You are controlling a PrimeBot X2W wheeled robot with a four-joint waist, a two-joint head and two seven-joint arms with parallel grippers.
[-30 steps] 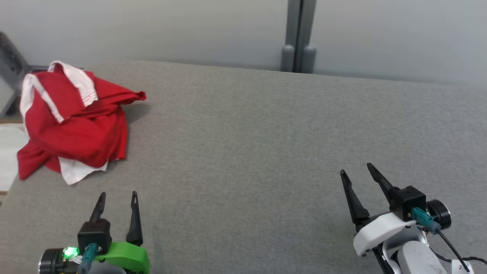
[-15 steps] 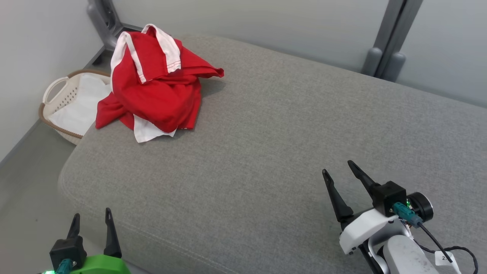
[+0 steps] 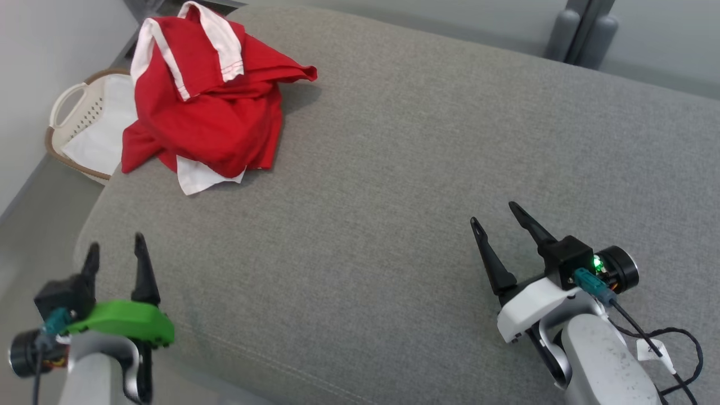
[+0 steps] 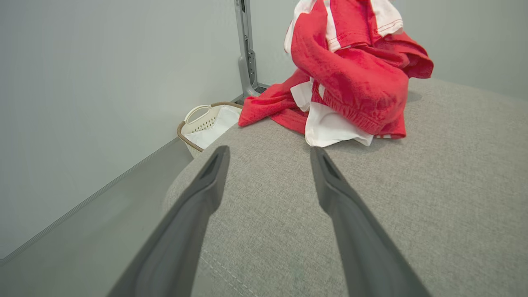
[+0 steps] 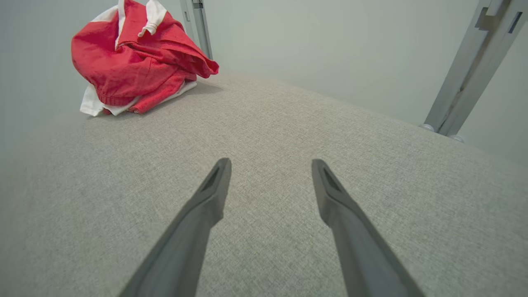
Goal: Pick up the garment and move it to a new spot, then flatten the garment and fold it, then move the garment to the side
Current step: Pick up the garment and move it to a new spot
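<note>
A crumpled red garment with white trim (image 3: 205, 101) lies bunched at the far left corner of the grey cushioned surface (image 3: 394, 169). My left gripper (image 3: 115, 244) hovers open at the near left edge, well short of the garment (image 4: 350, 78), its fingers pointing toward it. At the near right my right gripper (image 3: 495, 216) stands open above bare fabric, far from the garment (image 5: 136, 66). Nothing is between either pair of fingers.
A cream laundry basket (image 3: 79, 132) with white cloth inside sits on the floor just off the surface's left edge, also in the left wrist view as the basket (image 4: 206, 123). Grey metal posts (image 3: 579, 28) stand behind the far edge. A pale wall runs along the left.
The head camera has turned left and tilted down, bringing the basket and floor into view. My left gripper has risen in the picture, nearer the garment. The garment itself lies unmoved.
</note>
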